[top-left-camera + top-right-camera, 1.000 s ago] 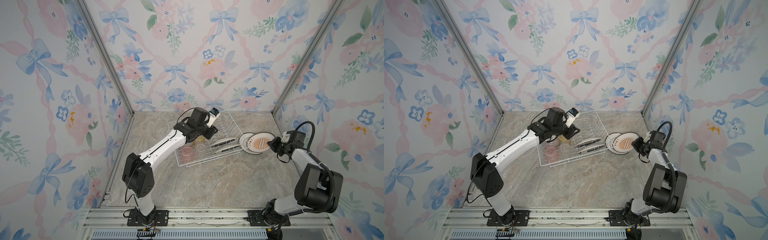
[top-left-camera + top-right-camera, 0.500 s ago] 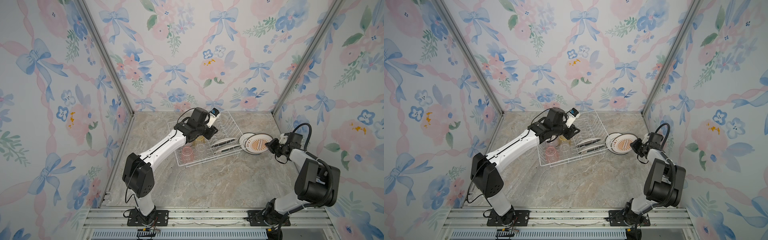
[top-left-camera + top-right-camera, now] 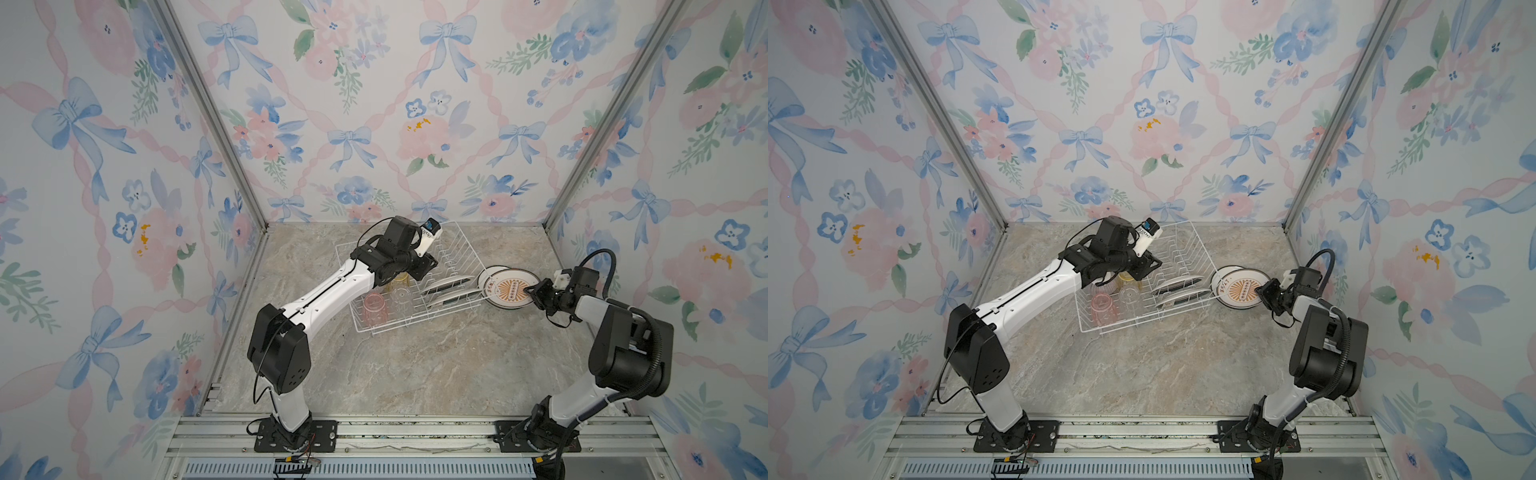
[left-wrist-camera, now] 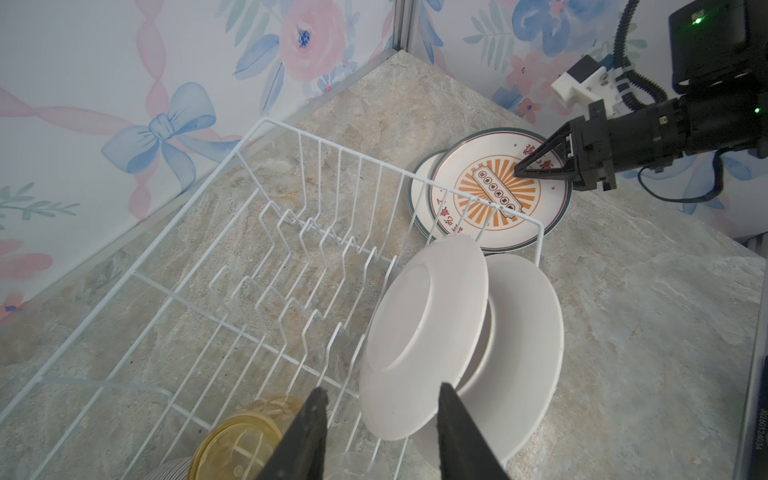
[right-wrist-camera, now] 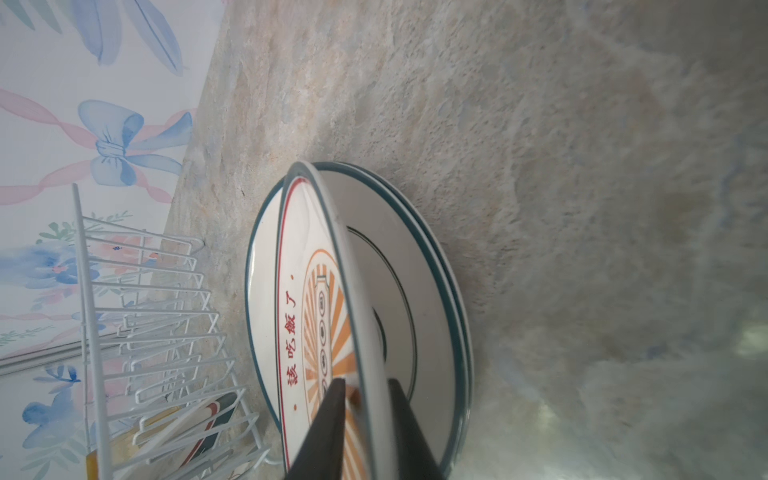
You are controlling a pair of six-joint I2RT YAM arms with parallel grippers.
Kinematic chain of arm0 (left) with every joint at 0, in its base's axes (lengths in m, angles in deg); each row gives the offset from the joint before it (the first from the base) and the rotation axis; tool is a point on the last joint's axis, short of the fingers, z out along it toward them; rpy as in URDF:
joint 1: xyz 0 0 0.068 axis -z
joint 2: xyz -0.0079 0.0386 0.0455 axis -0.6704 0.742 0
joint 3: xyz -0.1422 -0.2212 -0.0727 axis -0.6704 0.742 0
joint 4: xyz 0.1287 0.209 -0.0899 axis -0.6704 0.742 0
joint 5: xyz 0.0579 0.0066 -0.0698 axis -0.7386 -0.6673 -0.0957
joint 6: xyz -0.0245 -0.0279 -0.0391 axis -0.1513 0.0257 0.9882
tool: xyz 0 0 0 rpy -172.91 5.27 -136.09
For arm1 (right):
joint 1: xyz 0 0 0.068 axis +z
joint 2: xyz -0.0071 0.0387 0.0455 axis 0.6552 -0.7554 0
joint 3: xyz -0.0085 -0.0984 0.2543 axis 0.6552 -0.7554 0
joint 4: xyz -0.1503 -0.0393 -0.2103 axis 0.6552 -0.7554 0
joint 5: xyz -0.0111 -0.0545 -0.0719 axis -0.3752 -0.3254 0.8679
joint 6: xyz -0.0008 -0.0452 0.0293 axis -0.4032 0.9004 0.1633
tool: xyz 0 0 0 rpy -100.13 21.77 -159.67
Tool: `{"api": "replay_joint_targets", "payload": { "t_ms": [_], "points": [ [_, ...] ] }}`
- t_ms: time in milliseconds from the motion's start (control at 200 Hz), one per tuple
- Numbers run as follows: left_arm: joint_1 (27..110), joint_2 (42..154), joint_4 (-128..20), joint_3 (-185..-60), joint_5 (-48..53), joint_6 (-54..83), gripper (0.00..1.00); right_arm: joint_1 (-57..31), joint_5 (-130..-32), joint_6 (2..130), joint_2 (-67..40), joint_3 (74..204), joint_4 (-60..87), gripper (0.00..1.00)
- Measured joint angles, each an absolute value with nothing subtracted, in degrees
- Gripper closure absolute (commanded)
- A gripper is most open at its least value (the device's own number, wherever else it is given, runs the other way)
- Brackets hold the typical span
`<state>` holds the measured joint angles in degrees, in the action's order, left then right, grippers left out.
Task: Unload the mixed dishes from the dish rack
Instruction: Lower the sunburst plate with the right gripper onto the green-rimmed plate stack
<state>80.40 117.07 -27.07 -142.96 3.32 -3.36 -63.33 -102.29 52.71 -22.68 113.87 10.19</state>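
White wire is forming the dish rack (image 3: 415, 320), which is sitting toward the back of the marbled surface (image 3: 415, 374) in both top views. Its long axis is running left to right, with the right end angled toward the back wall. A pink tumbler (image 3: 374, 307) and a clear tumbler (image 3: 401, 296) are standing in its left part, and a yellow tumbler (image 3: 399, 279) is showing partly under the left hand (image 3: 424, 266), which is hovering over the rack. Two racked plates (image 3: 448, 284) are standing on edge near the right end, showing as thin slivers. Just outside that end a stack of plates (image 3: 505, 305) is lying on the surface, with the right hand (image 3: 531, 289) reaching it from the side away from the rack.

In the left wrist view, the left hand's fingers (image 4: 307, 436) are standing apart with nothing between them, released. They are pointing toward the white undersides of the leaning racked plates (image 4: 424, 332). Beyond the rack's end wire, the top plate (image 4: 498, 195) is showing an orange sunburst and a dark rim.

In the right wrist view, the right hand's fingers (image 5: 328, 432) are bracketing the top plate's rim. That plate is tilting up off the lower plates (image 5: 415, 291). Whether the hand is pinching it or going slack, I cannot tell.
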Motion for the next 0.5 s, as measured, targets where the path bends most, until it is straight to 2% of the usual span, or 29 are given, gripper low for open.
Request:
{"api": "replay_joint_targets", "payload": {
  "t_ms": [250, 310, 500],
  "points": [
    [80.4, 117.18, -27.07, -143.05, 3.39, -3.38, 0.6, -63.26, -101.63, 55.53, -23.73, 115.29, 4.66, 0.62],
    [80.4, 117.23, -27.05, -143.05, 3.39, -3.38, 0.6, -63.18, -101.17, 56.54, -23.55, 115.9, 3.31, 0.56],
    [80.4, 117.34, -27.05, -143.05, 3.39, -3.43, 0.6, -62.15, -97.85, 60.05, -22.85, 118.37, -1.85, 0.52]
  ]
}}
